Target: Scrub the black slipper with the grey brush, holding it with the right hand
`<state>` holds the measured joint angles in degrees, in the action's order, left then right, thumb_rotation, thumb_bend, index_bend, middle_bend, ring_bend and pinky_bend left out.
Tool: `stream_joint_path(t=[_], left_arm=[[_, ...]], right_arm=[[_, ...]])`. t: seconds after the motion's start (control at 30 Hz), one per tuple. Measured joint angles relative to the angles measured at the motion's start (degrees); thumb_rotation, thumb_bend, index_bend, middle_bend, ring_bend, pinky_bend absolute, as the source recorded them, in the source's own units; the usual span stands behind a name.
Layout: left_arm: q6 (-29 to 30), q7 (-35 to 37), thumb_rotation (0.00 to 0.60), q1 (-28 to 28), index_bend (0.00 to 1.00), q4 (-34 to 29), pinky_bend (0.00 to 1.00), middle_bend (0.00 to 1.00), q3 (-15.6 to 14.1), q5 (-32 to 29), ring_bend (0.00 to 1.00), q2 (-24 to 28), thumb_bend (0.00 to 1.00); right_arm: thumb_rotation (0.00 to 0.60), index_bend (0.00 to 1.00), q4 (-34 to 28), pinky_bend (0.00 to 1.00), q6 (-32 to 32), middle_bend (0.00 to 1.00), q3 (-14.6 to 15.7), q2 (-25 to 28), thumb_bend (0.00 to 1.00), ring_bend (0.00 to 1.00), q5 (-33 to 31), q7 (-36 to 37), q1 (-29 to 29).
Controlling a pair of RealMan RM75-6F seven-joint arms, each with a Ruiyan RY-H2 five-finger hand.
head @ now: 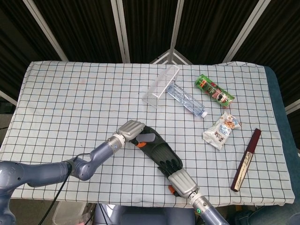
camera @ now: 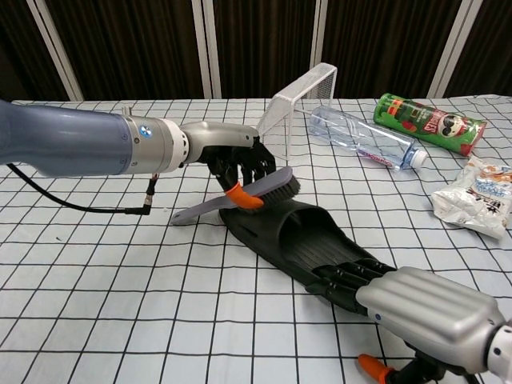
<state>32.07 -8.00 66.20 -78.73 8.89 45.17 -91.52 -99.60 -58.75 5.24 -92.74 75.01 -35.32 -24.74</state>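
**Mid-scrub: brush on the far end of the slipper**

So we're in the scrubbing step itself. One table (head: pixel 56 93) with a checked cloth, and near its front edge, a bit right of centre, lies the one black slipper (camera: pixel 292 240), running diagonally from far-left to near-right.

Two hands are at work. The right hand (camera: pixel 400 300) grips the near end of the slipper, fingers curled onto it, pinning it to the cloth. The left hand (camera: pixel 236 164) holds the one grey brush (camera: pixel 260 190), fingers wrapped around its handle, with the bristles down at the slipper's far end. Whether the bristles actually touch is hard to call, but they look right on it.

Next move, I'd guess: drag the brush along the slipper toward the right hand, with some downward pressure, while the right keeps the slipper from sliding.

Rest of the stuff, all toward the far side or off to the right: one clear wire-ish rack (head: pixel 161 84), one plastic bottle (head: pixel 187 99), one green snack can (head: pixel 214 91), one snack bag (head: pixel 221 131), and one dark flat stick (head: pixel 246 160) near the right edge.
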Motion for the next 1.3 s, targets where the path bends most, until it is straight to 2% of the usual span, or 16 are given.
stream_joint_path(t=[0.37,0.73,0.97,1.3], left_arm=[[0.89,-11.08,0.600,8.13,0.57,-6.37,0.45,0.62,-7.27,-18.61,0.43,5.07,0.84],[6.27,-20.22,0.600,18.34,0.57,-14.15,0.45,0.62,-14.51,-38.22,0.43,9.80,0.85],[9.75,-21.17,0.600,19.13,0.57,-19.24,0.45,0.62,-15.12,-38.50,0.43,13.65,0.85],[14.15,-20.04,0.600,14.00,0.53,-27.06,0.43,0.59,-16.93,-28.95,0.42,19.67,0.84]], right_arm=[[0.589,0.00,-0.23,0.00,-0.31,0.03,0.02,-0.31,0.54,0.00,-0.19,-0.14,0.04],[0.592,0.00,-0.43,0.00,-0.63,0.03,0.19,-0.23,0.54,0.00,0.15,-0.03,0.05],[0.592,0.00,-1.19,0.00,-2.42,0.03,0.68,0.71,0.54,0.00,0.92,-0.97,0.70],[0.590,0.00,-5.61,0.00,-11.76,0.01,2.04,5.54,0.54,0.00,5.91,-6.38,3.97]])
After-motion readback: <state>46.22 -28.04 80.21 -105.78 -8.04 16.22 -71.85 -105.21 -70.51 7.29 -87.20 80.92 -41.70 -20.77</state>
